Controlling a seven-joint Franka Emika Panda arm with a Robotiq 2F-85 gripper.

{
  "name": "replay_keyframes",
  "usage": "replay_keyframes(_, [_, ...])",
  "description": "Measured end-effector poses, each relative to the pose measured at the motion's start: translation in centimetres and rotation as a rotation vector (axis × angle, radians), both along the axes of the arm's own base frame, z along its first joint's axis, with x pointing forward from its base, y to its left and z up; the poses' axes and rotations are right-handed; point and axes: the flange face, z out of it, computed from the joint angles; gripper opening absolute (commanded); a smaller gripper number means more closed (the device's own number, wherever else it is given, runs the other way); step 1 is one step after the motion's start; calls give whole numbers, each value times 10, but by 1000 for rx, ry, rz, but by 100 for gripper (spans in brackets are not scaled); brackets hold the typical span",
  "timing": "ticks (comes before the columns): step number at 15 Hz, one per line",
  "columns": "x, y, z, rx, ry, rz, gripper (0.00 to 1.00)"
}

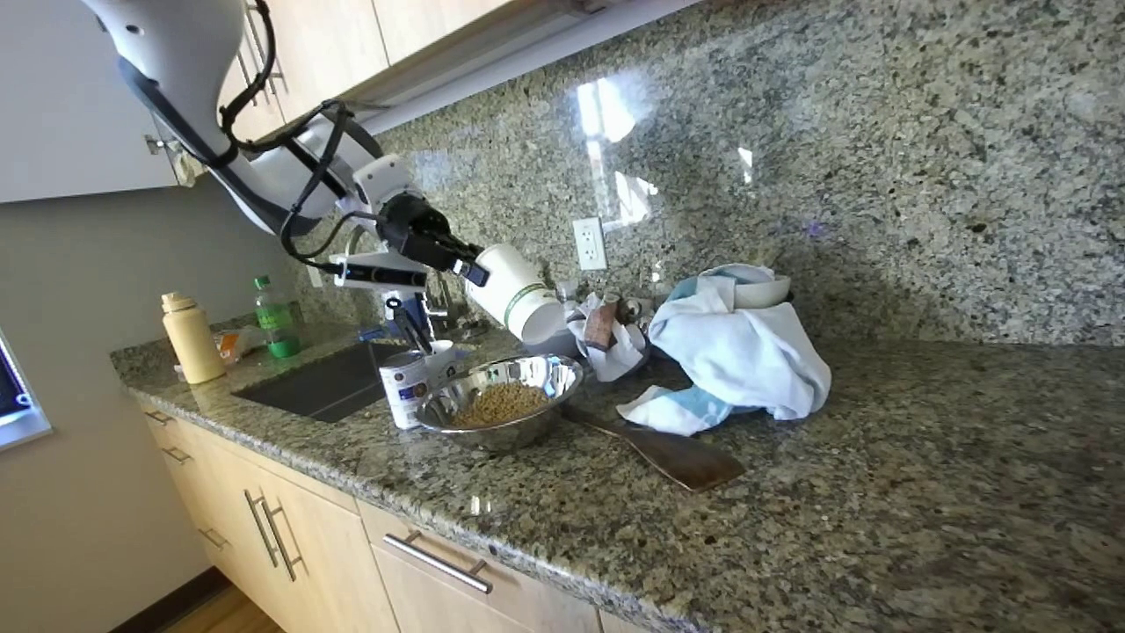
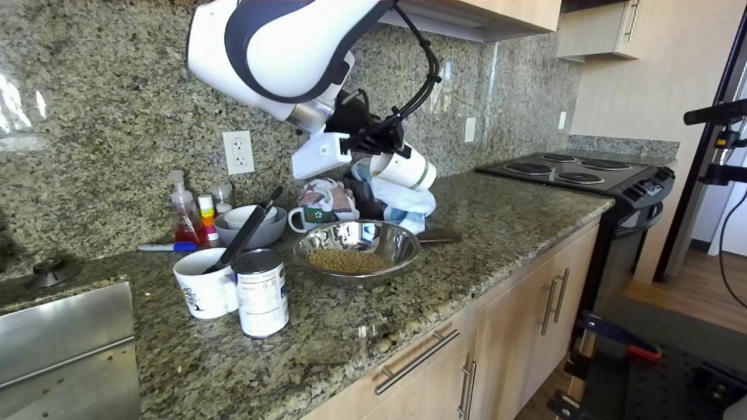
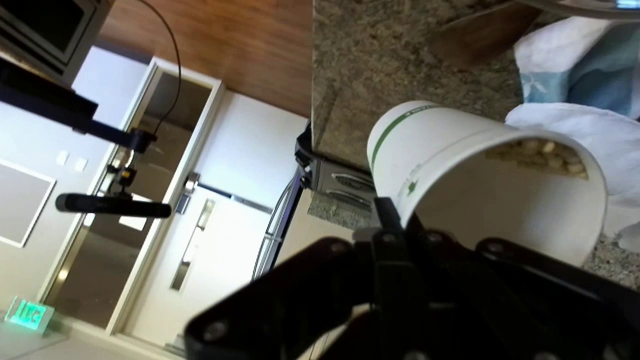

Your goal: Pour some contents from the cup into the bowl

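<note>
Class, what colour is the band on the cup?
Green; the band shows best in the wrist view.

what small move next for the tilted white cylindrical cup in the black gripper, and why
Probably tip the mouth of the white cylindrical cup back up, away from the shiny metal bowl: the black gripper grips the cup's rim, its base hangs lower in both exterior views, and the wrist view shows pale pellets inside.
</note>
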Motion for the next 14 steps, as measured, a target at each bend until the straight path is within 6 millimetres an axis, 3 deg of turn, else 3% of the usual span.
replay_keyframes(8, [36, -14, 23, 351, -254, -8, 1])
replay_keyframes(14, [63, -8, 36, 561, -494, 47, 1])
